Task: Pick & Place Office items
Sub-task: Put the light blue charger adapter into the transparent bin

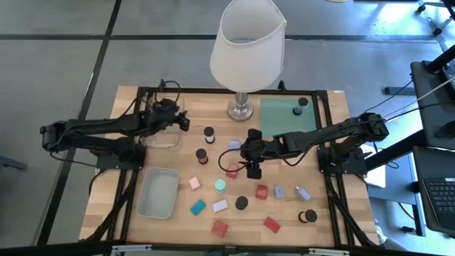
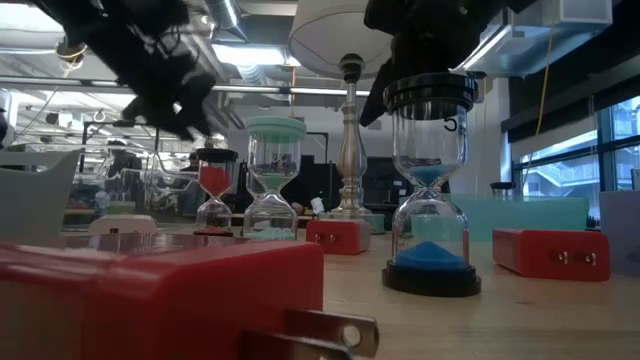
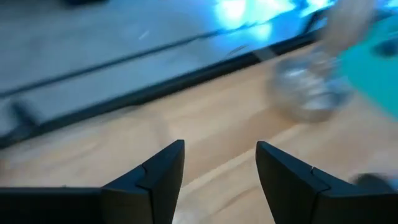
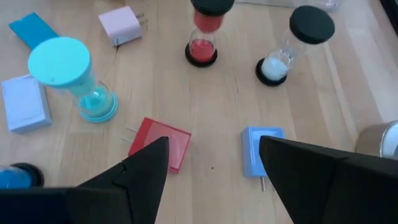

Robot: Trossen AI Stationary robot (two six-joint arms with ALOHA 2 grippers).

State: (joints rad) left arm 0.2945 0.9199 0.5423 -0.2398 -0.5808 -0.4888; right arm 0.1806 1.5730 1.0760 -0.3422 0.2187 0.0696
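Red pronged block (image 2: 160, 300) fills the low view's foreground, blurred, lying flat on the tabletop (image 2: 560, 320). Past it stands a blue-sand timer (image 2: 430, 200), black-capped and upright, then a mint-capped timer (image 2: 272, 180) and a red-sand timer (image 2: 214, 190), all on the near side of the lamp (image 2: 349, 150). Dark arm parts hang overhead; the tools cannot be told apart from this level. High view: left tool (image 1: 174, 115) hovers over the clear tray (image 1: 162, 136), on the left arm's side of the lamp base. Right tool (image 1: 253, 169) hovers in front of the lamp base, among the scattered office items (image 1: 220, 206), just beside a small red block (image 1: 232, 170). Grey-blue bin (image 1: 158, 193) sits farther from the lamp than the tray; green mat (image 1: 284, 119) lies just beside the lamp base on the right arm's side and carries one black-capped piece. Left wrist view: left tool's fingers (image 3: 158, 171) stand a narrow way apart, nothing between them, bare wood beyond, picture smeared. Right wrist view: right tool's fingers (image 4: 146, 165) are moderately spread and hold nothing; a flat red piece (image 4: 160, 144) and a blue block (image 4: 258, 152) lie on the wood beneath, well apart from a pink block (image 4: 123, 25).
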